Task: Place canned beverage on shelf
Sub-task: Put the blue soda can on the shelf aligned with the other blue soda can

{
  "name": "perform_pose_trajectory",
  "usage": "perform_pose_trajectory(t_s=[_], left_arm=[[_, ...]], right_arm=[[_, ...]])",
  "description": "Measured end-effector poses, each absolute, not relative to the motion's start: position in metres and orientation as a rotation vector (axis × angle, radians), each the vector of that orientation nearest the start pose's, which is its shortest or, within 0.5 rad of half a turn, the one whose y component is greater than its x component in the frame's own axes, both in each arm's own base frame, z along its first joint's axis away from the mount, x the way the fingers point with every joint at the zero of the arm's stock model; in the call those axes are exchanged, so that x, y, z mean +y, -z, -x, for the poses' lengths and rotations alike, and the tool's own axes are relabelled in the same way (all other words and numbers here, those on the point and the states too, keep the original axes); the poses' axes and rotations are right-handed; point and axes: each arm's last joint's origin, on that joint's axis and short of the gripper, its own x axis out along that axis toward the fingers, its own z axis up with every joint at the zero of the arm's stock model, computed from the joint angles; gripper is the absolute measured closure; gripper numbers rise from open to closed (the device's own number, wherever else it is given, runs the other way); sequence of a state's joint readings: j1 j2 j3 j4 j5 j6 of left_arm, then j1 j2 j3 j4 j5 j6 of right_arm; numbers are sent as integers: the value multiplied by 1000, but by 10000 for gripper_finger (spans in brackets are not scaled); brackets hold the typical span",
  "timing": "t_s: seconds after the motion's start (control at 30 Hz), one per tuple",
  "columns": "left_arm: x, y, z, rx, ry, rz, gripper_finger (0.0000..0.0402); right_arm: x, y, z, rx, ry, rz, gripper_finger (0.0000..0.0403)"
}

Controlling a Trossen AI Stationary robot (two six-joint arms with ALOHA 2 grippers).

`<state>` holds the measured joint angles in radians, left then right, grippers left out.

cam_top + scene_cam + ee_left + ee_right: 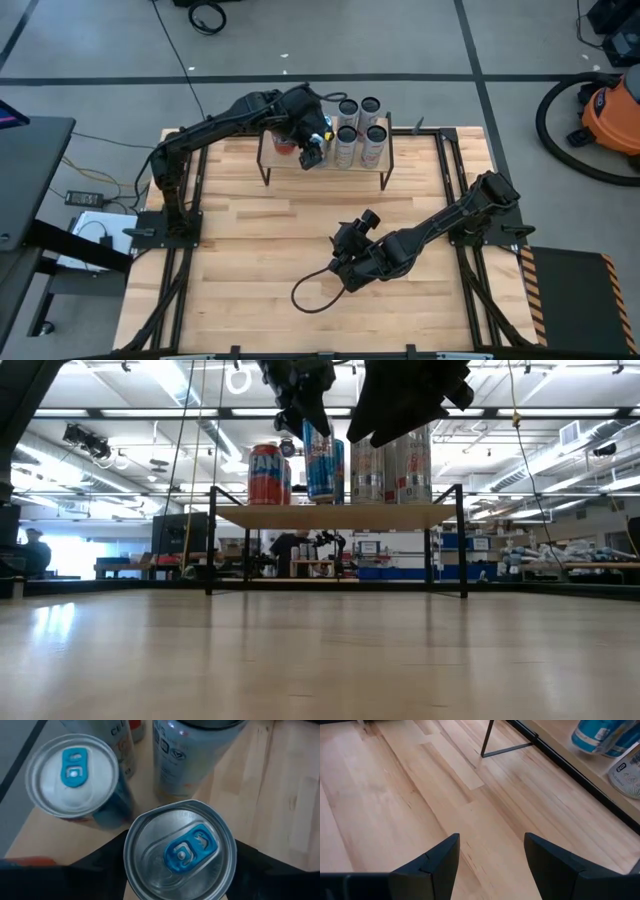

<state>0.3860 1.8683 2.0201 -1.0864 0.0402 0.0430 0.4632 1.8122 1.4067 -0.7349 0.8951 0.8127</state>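
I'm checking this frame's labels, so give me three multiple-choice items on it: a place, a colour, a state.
1. Where is the right claw?
A. Over the shelf
B. Over bare table, in front of the shelf
C. Off the table

2. What colour is the held can's tab?
A. Blue
B. Gold
C. Black

3. What is the left claw's state?
A. Open and empty
B. Out of view
C. Shut on a can

Answers:
1. B: the right claw has only table planks under it, with the shelf ahead.
2. A: the tab is blue on a silver lid.
3. C: the left claw has the can between its fingers, at the shelf.
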Motion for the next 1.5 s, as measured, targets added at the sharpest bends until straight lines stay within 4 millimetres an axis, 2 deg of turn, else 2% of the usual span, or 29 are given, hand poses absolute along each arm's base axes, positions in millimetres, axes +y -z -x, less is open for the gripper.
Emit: perform_pose_trajectory(t_s=[0.27,0.63,1.33,1.5], left_arm=[[151,-365,-366,938,-310,171,128],[154,-360,-370,946,-302,156,125],[154,-361,-370,943,-294,138,124],[153,-372,-368,917,-306,127,124]], right_arm=[[144,-240,-339,652,689,-30,172],[147,-240,-338,652,682,-29,173],[148,-240,-337,651,680,-30,172],[148,-240,-337,653,678,-30,172]])
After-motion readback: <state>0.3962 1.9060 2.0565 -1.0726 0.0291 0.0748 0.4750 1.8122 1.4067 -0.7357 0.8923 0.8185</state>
